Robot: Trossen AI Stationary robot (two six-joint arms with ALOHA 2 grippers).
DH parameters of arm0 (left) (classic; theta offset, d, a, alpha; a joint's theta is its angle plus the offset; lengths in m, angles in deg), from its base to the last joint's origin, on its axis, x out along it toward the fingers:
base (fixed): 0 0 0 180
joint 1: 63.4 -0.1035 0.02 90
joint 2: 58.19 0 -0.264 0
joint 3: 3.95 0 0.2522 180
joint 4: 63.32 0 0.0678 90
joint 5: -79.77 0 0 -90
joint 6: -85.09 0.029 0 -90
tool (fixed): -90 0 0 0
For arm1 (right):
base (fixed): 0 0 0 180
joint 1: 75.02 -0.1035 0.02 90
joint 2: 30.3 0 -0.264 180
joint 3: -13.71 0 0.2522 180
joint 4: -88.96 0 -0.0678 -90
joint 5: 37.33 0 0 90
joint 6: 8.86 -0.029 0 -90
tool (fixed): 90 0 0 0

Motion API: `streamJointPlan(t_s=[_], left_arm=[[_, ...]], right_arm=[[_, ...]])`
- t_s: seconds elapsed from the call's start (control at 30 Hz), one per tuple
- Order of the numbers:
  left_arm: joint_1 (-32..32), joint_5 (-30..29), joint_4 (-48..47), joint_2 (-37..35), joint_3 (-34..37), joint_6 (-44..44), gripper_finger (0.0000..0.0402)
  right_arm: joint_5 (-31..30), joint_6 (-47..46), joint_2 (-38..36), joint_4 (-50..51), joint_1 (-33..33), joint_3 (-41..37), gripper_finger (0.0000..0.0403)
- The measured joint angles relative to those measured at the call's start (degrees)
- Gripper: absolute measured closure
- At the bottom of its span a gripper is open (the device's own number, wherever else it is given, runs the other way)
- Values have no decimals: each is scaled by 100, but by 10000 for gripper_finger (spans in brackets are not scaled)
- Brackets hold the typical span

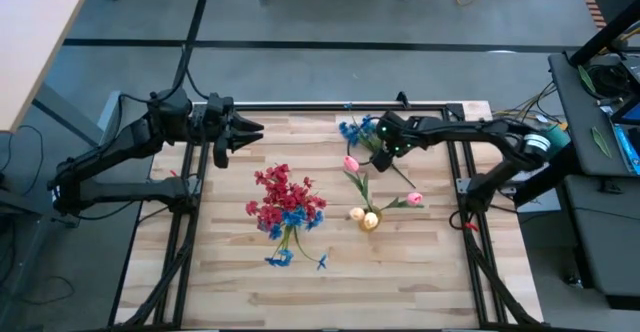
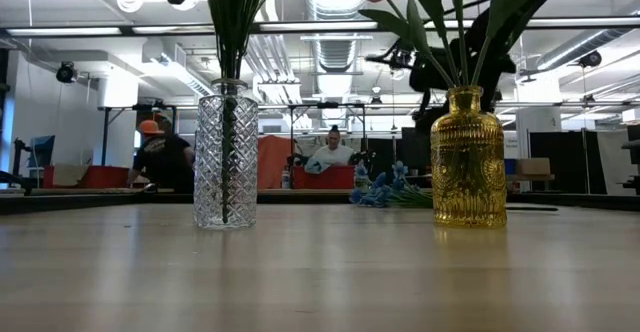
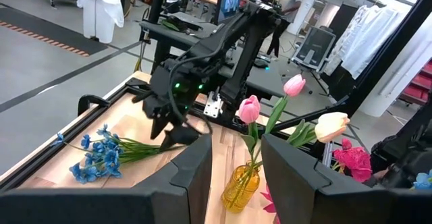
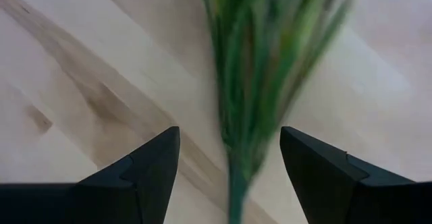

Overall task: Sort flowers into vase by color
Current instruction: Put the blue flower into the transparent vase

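Observation:
A spray of blue flowers [image 1: 355, 130] lies flat on the table near its far edge, also seen in the left wrist view [image 3: 101, 155] and low view [image 2: 380, 190]. My right gripper [image 1: 374, 144] is open just above its green stems [image 4: 256, 82], one finger on either side [image 4: 229, 143], touching neither. A clear glass vase [image 2: 225, 157] holds red and blue sprays [image 1: 285, 204]. A gold vase [image 2: 468, 159] holds pink and cream tulips [image 1: 370, 217]. My left gripper [image 1: 243, 137] hovers open near the far-left part of the table [image 3: 236, 153].
Small blue blossoms [image 1: 280, 259] show on the near side of the clear vase. The two vases stand mid-table, side by side. Dark frame rails [image 1: 190, 222] run along the table's left and right sides. People work at benches [image 2: 165, 157] in the room behind.

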Motion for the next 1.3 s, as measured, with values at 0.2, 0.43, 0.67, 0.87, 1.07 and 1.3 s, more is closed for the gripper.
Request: streamJointPlan(t_s=[0.2, 0.43, 0.67, 0.87, 1.07, 1.3], left_arm=[[0, -1, 0, 4, 0, 0, 287], [0, -1, -2, 4, 0, 2, 287], [0, -1, -1, 4, 0, 2, 287], [0, -6, 0, 4, 0, 0, 287], [0, -13, 0, 5, 0, -26, 287], [0, -19, 167, 6, 0, -238, 287]], right_arm=[[-39, 2, 524, -397, 22, 0, 154], [-324, -15, 907, -594, 19, 24, 155], [-329, -50, 728, -533, 41, 4, 220], [-274, -44, 373, -446, 61, -17, 341], [-267, 138, -244, -422, 125, -17, 385], [-320, 358, -1566, -177, 190, 387, 389]])
